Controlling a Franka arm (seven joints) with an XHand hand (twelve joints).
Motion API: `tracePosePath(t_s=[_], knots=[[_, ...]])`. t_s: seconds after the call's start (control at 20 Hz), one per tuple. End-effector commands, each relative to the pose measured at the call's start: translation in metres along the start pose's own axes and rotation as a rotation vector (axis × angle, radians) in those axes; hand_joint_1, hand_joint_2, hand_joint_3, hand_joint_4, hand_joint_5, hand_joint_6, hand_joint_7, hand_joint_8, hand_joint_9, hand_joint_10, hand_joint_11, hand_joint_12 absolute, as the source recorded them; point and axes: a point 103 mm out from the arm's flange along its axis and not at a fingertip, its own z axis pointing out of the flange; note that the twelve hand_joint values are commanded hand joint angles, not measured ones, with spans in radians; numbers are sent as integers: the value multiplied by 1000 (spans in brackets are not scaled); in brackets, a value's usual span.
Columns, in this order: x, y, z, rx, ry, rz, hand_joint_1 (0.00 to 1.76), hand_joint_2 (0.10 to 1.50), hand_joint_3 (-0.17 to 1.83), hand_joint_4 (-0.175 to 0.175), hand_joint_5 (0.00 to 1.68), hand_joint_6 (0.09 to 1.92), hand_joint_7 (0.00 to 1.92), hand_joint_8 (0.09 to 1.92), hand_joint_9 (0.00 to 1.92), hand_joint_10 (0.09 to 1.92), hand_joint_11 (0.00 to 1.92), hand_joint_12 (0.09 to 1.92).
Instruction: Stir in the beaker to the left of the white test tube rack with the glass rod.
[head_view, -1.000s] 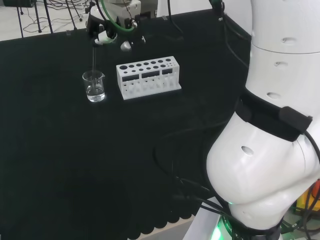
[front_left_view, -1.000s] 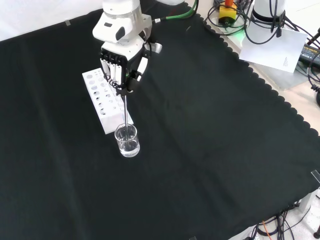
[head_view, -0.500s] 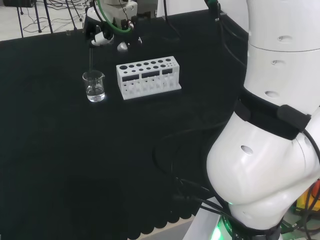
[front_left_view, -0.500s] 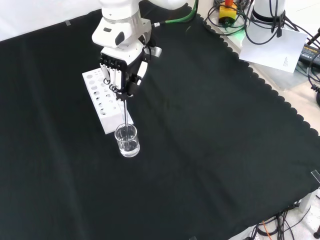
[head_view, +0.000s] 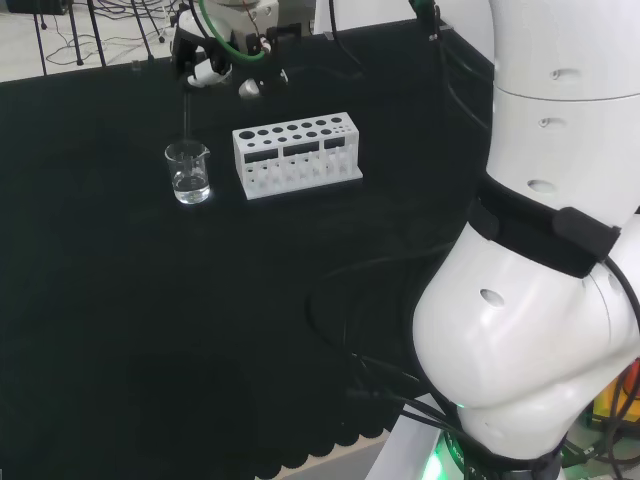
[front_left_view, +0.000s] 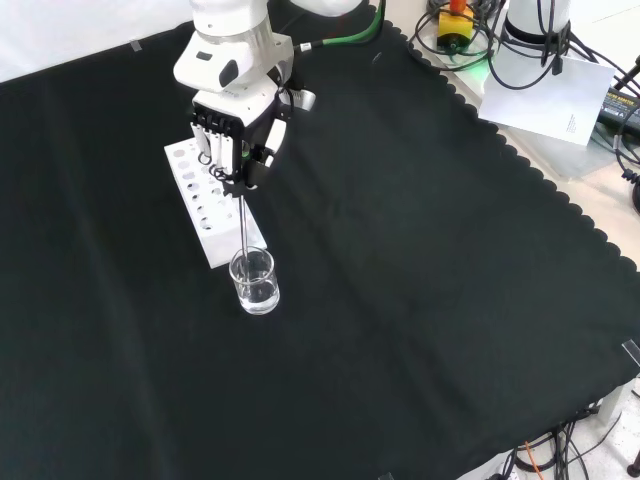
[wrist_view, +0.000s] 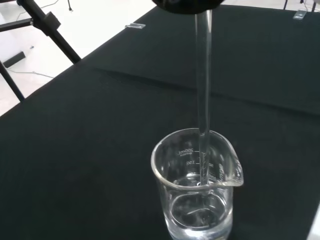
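- The black and white robot hand (front_left_view: 238, 135) has its fingers curled round the top of the thin clear glass rod (front_left_view: 244, 220), which hangs almost upright.
- The rod's lower end sits inside the small clear glass beaker (front_left_view: 254, 281), dipping into the clear liquid that fills its lower part, as the wrist view shows (wrist_view: 202, 100).
- The beaker stands toward the far left corner of the black-clothed worktop (head_view: 150, 320) in the head view, just beside the end of the white plastic test tube rack (head_view: 296, 154).
- Judged step: stirring. Next, the rod should circle within the liquid, clear of the glass wall so the beaker is not tipped.
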Motion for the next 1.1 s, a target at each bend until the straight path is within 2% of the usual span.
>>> tracePosePath(t_s=[0.05, 0.25, 0.6, 0.9, 1.1], knots=[[-8, -18, -7, 1, -24, 27, 1307, 1101, -175, -175, 1281, 183, 1227, 924, 1862, 504, 1552, 505], [-2, -25, -7, 9, -30, 32, 1307, 1101, -175, -175, 1281, 182, 1228, 924, 1862, 504, 1553, 505], [25, -28, -4, 18, -26, -1, 1308, 1100, -175, -175, 1282, 181, 1228, 924, 1862, 504, 1553, 505], [43, -13, 0, 21, -19, -36, 1307, 1101, -175, -175, 1282, 180, 1227, 925, 1862, 504, 1553, 505], [37, 0, 4, 21, -22, -37, 1307, 1101, -175, -175, 1282, 180, 1227, 925, 1862, 504, 1553, 505]])
